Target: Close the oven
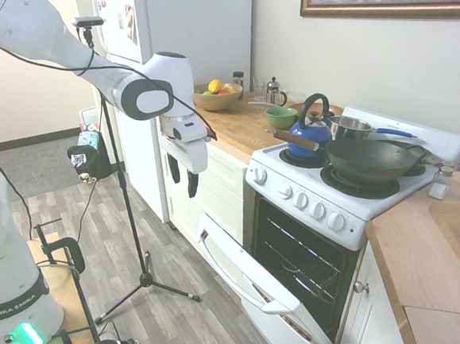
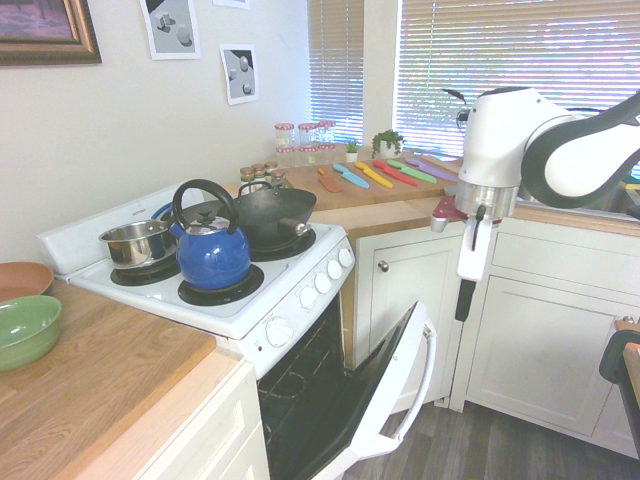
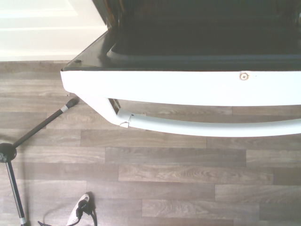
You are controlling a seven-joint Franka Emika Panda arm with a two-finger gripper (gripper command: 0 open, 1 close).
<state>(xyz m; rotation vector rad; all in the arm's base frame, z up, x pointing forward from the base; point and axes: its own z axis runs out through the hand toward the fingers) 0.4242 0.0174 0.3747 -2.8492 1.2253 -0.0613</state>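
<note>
The white oven (image 1: pixel 309 226) stands between wooden counters, its drop-down door (image 1: pixel 264 298) hanging about halfway open over the dark racked interior (image 1: pixel 303 253). The white bar handle (image 1: pixel 234 274) runs along the door's top edge. My gripper (image 1: pixel 183 176) hangs in the air, pointing down, to the left of that edge and higher than it, touching nothing; its fingers stand apart, open and empty. The second exterior view shows the door (image 2: pixel 395 395) and the gripper (image 2: pixel 466 295) side-on to its right. In the wrist view the door edge (image 3: pixel 188 87) and handle (image 3: pixel 211 128) lie right below.
A blue kettle (image 1: pixel 310 134), a black wok (image 1: pixel 370 159) and a steel pot (image 1: pixel 349 127) sit on the burners. White cabinets (image 1: pixel 217 183) and a fridge (image 1: pixel 170 24) lie behind the gripper. A tripod (image 1: pixel 146 277) stands on the wood floor to the left of the door.
</note>
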